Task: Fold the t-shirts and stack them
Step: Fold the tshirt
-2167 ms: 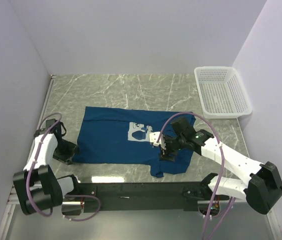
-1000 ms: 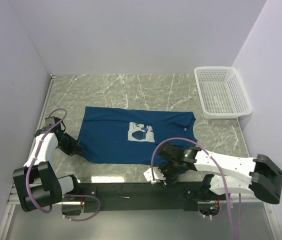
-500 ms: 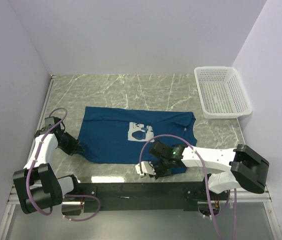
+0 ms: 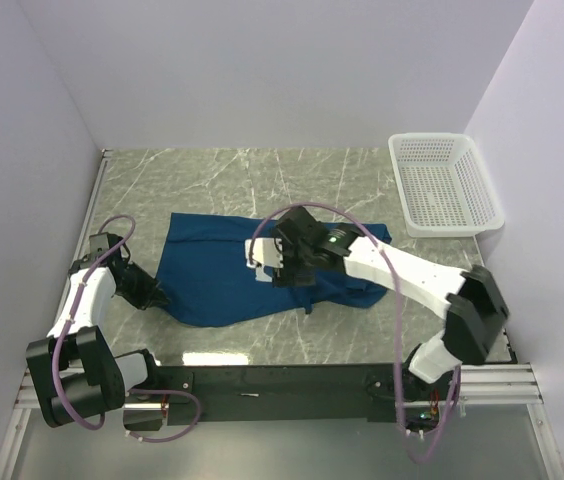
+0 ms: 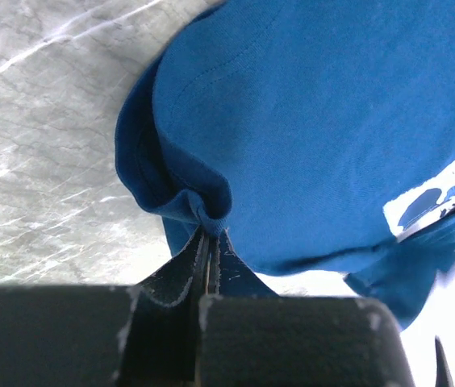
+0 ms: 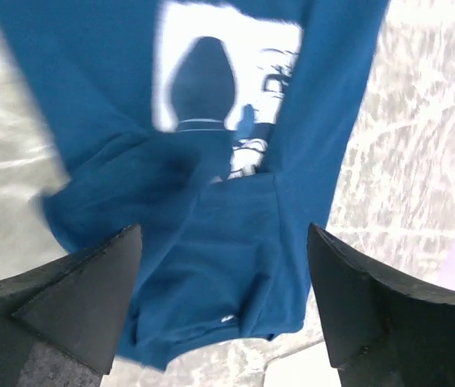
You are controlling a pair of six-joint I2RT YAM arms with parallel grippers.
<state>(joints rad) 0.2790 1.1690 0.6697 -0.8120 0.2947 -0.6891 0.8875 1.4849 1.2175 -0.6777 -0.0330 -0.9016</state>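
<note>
Top view: high behind my bases, looking down on the whole table (image 4: 212,175).
Left wrist: very near the t-shirt (image 5: 308,121), low, looking along it.
Right wrist: above it, looking down.
Both wrists share: its white print (image 6: 227,76).

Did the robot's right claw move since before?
Yes. The right gripper went from the near edge of the table toward the back wall, and is now over the t-shirt.

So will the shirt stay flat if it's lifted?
Probably not: the t-shirt bunches into folds where the left gripper pinches its edge, so it would likely droop. Its near side lies rumpled, so pushing would probably wrinkle it.
</note>
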